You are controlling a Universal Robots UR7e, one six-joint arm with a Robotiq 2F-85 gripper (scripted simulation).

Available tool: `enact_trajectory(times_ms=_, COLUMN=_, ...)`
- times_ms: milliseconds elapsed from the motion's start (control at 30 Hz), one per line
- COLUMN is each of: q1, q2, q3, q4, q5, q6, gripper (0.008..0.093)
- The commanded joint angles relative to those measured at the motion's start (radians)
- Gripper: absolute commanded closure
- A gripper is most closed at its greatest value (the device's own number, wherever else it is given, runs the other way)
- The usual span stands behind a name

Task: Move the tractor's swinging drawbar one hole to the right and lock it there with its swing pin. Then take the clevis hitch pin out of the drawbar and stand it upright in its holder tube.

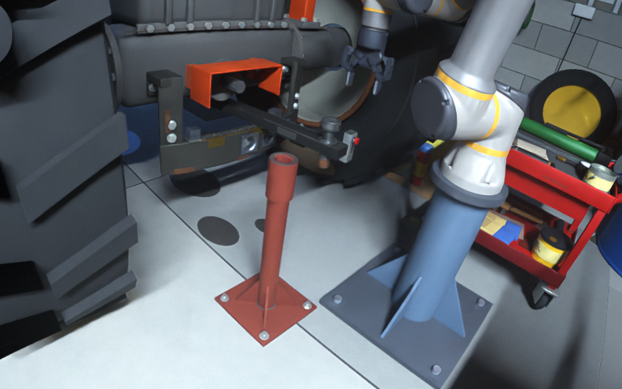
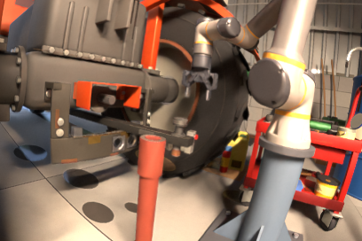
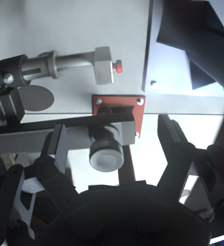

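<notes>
The clevis hitch pin [image 1: 330,129] [image 2: 180,126] [image 3: 106,156] stands in the free end of the dark drawbar [image 1: 285,129] [image 2: 146,128] [image 3: 47,131], its round grey head up. My gripper [image 1: 364,72] [image 2: 198,86] [image 3: 111,137] hangs above and a little to the right of it, open and empty. The drawbar runs back under the orange guard [image 1: 230,79] [image 2: 106,94] to the hitch plate [image 1: 208,144] [image 2: 84,145]; the swing pin is hidden there. The red holder tube [image 1: 281,202] [image 2: 150,178] stands upright on its bolted base plate [image 1: 265,308] [image 3: 119,112], in front of and below the drawbar's end.
Behind the drawbar are the tractor's axle housing [image 1: 218,38] and rear wheel [image 2: 208,103]. A big tyre [image 1: 40,168] fills the left. The arm's blue pedestal [image 1: 430,270] stands right of the tube, and a red tool cart [image 1: 555,193] beyond it.
</notes>
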Motion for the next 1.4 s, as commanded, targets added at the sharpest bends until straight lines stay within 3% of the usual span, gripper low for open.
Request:
enact_trajectory(times_ms=0, q1=0.0, q2=0.004, q3=0.003, q4=-0.007, q5=0.0, q6=0.0, gripper=0.0184)
enact_trajectory(times_ms=467, q1=0.0, q2=0.1, q3=0.067, q4=-0.167, q5=0.0, q6=0.0, gripper=0.0184)
enact_trajectory(times_ms=1067, q1=0.0, q2=0.315, q3=0.144, q4=-0.46, q5=0.0, q6=0.0, gripper=0.0184)
enact_trajectory(times_ms=1367, q1=0.0, q2=0.405, q3=0.161, q4=-0.568, q5=0.0, q6=0.0, gripper=0.0184)
